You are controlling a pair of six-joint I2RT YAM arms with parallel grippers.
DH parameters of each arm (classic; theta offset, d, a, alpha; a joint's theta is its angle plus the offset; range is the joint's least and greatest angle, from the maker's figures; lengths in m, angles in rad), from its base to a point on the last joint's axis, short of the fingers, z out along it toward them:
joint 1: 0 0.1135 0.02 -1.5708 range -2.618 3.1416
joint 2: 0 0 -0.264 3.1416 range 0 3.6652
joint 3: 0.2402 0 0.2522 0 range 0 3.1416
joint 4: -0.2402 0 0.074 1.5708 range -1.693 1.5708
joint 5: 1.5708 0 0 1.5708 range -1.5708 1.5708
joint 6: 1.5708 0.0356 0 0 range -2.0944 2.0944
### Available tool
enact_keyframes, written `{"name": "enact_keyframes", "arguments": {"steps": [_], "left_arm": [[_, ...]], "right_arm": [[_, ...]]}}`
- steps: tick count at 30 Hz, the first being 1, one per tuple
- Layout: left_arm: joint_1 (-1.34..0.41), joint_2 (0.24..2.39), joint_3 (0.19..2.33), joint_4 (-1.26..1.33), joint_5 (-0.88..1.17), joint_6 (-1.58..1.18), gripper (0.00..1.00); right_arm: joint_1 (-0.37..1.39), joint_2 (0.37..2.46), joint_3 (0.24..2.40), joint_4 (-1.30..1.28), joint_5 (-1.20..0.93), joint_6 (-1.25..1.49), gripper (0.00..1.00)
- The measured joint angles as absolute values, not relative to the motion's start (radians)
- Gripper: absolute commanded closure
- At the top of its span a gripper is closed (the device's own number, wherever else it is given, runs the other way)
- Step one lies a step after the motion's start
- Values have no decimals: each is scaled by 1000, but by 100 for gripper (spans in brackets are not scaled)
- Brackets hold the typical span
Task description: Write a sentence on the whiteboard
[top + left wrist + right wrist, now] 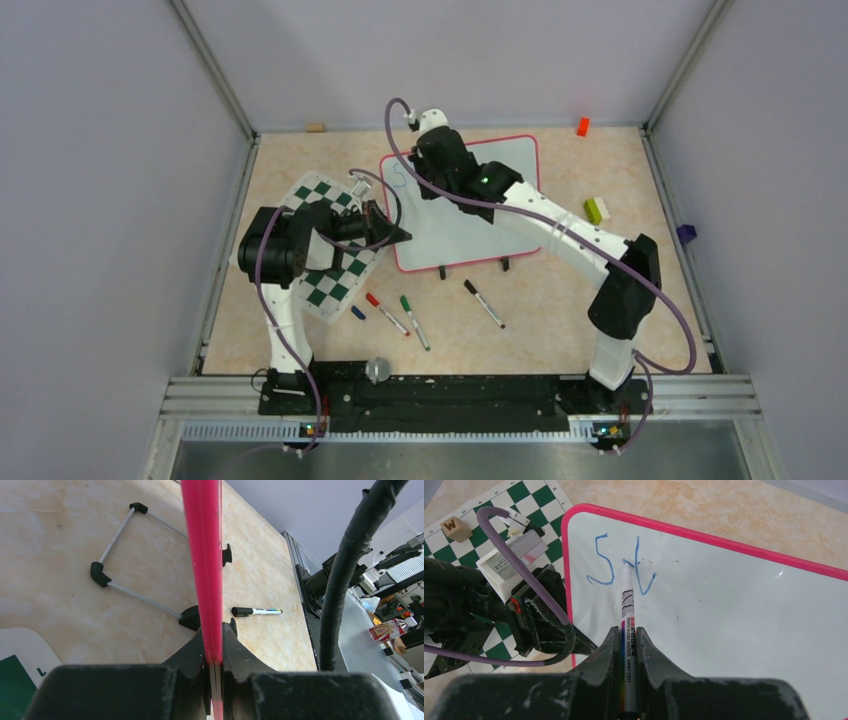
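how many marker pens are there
4. On the beige table, near the pink-framed whiteboard: red-capped marker, green-capped marker, black-capped marker. The fourth marker is in the right gripper, tip on the board. Arms may hide others.

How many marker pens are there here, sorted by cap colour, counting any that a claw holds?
red-capped pen: 1
green-capped pen: 1
black-capped pen: 1
uncapped blue-writing pen, held in the right claw: 1
Total: 4

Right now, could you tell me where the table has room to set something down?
Bare: between the whiteboard, orange block and green block; right of the black marker. Crowded: the red marker and green marker, and the left pincer clamping the whiteboard's frame.
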State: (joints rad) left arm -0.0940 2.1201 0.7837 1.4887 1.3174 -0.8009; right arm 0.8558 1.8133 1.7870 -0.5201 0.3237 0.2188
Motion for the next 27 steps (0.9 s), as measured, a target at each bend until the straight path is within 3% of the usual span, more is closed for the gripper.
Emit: {"name": "enact_keyframes", "arguments": {"steps": [27], "left_arm": [[-94,2120,784,1488,1316,-801,93]], "right_arm": [[857,1834,1803,-524,337,212,100]]}}
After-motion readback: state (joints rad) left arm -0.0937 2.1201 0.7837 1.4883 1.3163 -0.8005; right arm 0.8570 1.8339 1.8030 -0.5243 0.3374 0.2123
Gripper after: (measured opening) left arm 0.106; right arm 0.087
